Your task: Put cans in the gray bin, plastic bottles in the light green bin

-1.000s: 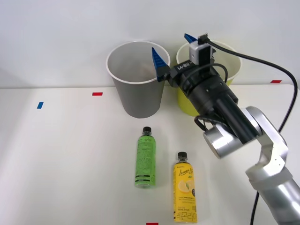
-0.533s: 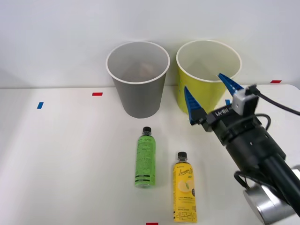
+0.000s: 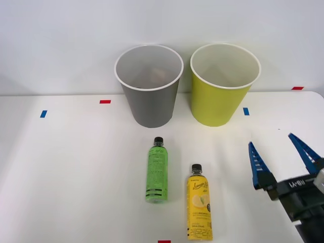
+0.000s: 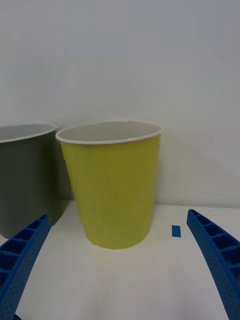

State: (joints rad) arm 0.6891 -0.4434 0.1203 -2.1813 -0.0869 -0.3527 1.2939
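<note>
White table (image 3: 71,167) against a plain wall; gray bin (image 3: 149,96) beside light green bin (image 3: 223,96) at the back, two plastic bottles (image 3: 157,171) lying in front, right gripper (image 3: 283,157) spread empty

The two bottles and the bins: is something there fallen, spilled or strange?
Nothing is spilled. The green-label bottle and lemon-label bottle lie flat on the table, caps on. The gray bin and light green bin stand upright.
</note>
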